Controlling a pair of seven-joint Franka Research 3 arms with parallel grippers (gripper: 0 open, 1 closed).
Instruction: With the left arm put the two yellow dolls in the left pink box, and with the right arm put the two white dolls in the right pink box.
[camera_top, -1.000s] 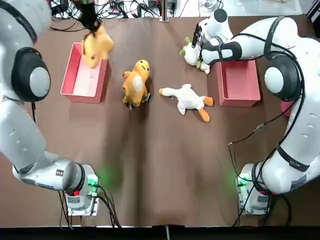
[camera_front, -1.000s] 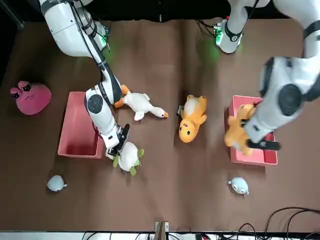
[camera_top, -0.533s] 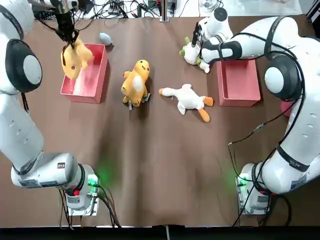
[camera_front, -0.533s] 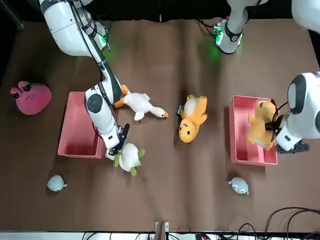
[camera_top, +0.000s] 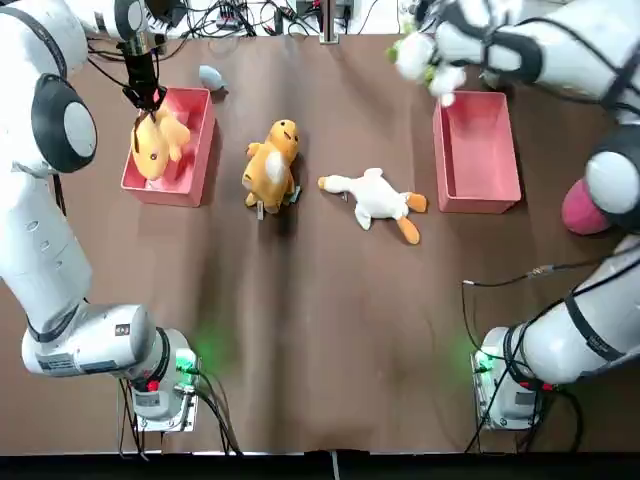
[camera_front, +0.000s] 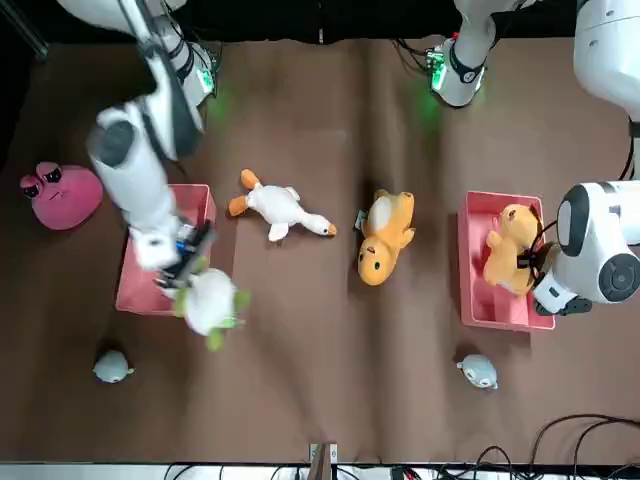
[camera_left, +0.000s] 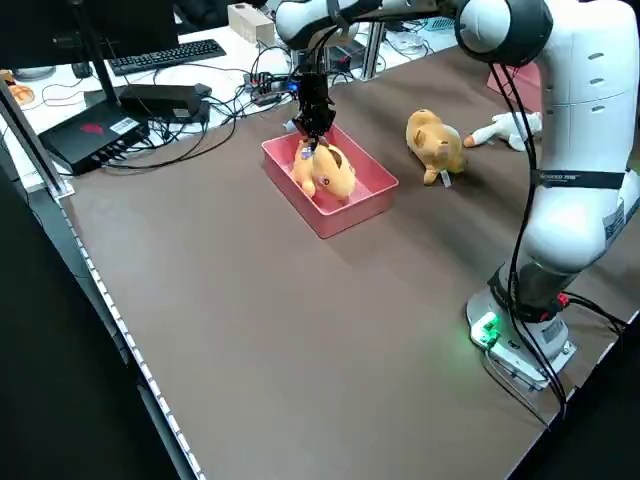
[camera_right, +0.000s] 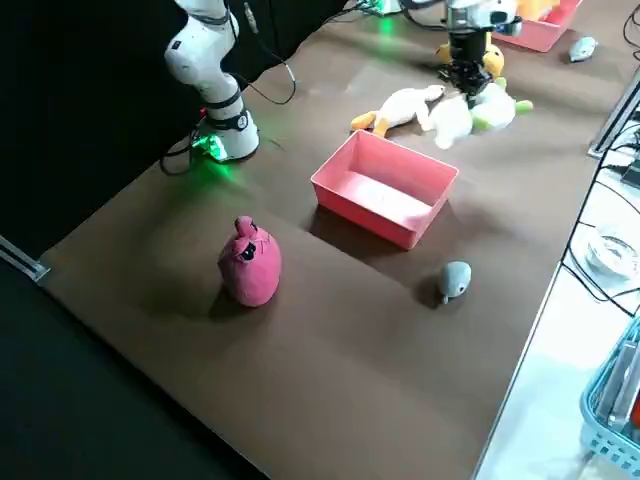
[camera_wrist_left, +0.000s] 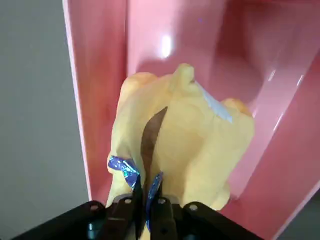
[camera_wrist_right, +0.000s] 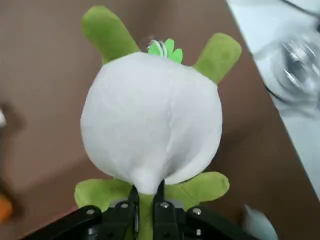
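The left pincer (camera_wrist_left: 145, 192) is at the left pink box (camera_top: 201, 166), and it has the first yellow doll (camera_wrist_left: 180, 145) gripped between its fingertips! That doll sits within the box walls, at the left side in the overhead view, part of the pink floor showing beside it. The second yellow doll (camera_top: 270, 166), white-bellied, lies on the table (camera_top: 320, 330) between the two boxes, nearer the left one.

Over to the right arm: its pincer (camera_wrist_right: 145, 197) is clamped on the green-and-white doll (camera_wrist_right: 152, 115), pinching it at the green part between its two lower green limbs, with the round white body out past the fingertips. It hangs beside the far end of the right pink box (camera_top: 476, 150), on the side toward the middle of the table, and the front view has the pincer right by the box's rim.

The white duck doll (camera_top: 372, 196) with orange feet lies on the table, just left of the right box, bill pointing toward the second yellow doll. A pink plush toy (camera_right: 250, 263) is out beyond the right box, and two small grey-blue toys (camera_front: 112, 367) (camera_front: 479, 371) rest on the table, one past each box.
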